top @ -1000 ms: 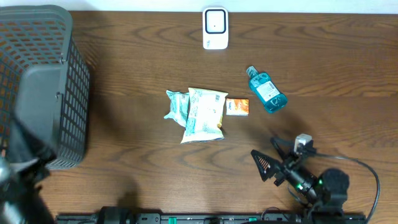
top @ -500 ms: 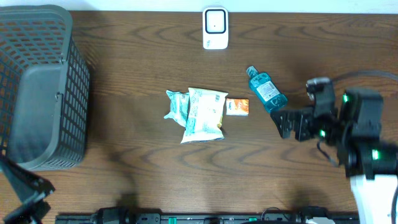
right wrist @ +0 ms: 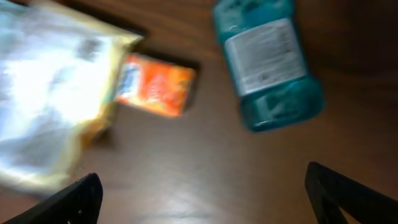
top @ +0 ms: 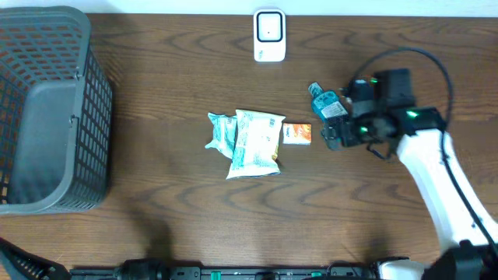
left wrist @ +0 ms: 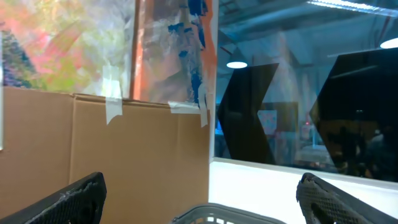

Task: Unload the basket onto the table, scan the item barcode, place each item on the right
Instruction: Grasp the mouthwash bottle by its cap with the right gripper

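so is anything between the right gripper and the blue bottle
Nothing visible. The right gripper hangs open near the blue bottle, with only bare table between them in the wrist view. The orange box lies off to the side, clear of that path.

1. bottle (right wrist: 266,59): teal, white label up, lying flat, near the box.
2. box (top: 296,134): orange, flat, just beside the bag.
3. bag (top: 255,142): pale, flat, mid-table.
4. scanner (top: 269,35): white, far edge.

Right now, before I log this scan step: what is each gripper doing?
Left gripper: open, holding nothing.
Right gripper: open, empty, over the blue bottle.
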You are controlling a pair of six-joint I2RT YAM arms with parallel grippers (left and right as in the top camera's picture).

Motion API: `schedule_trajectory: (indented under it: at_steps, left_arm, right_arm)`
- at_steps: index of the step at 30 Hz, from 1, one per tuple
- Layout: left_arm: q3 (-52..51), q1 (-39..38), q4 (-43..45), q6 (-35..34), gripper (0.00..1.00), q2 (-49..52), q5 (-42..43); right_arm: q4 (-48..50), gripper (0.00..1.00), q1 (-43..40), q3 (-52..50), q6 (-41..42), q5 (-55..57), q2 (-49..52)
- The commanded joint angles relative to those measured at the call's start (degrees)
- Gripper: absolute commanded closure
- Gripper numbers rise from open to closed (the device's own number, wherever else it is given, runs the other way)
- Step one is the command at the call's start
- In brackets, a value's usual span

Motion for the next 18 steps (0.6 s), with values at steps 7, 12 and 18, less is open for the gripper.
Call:
schedule_trajectory:
  at_steps: [7,12,18]
  left_arm:
    - [-2.1,1.9,0.0,-0.3,0.02,-1.4,0.5]
    - [-2.1,0.8,-0.9,-0.3,0.02,-1.5,0.5]
    - [-2.9,2.1,-2.7,-1.2,0.02,-1.7,0.5]
  right_arm:
    - [-3.5,0.01,6.8,24.3,-2.7,19.0,19.0]
    - [-16.2,0.01,6.0,40.9,-4.6,17.5,34.4]
    - [-28.2,0.01,5.8,57.9,-9.2,18.1,47.6]
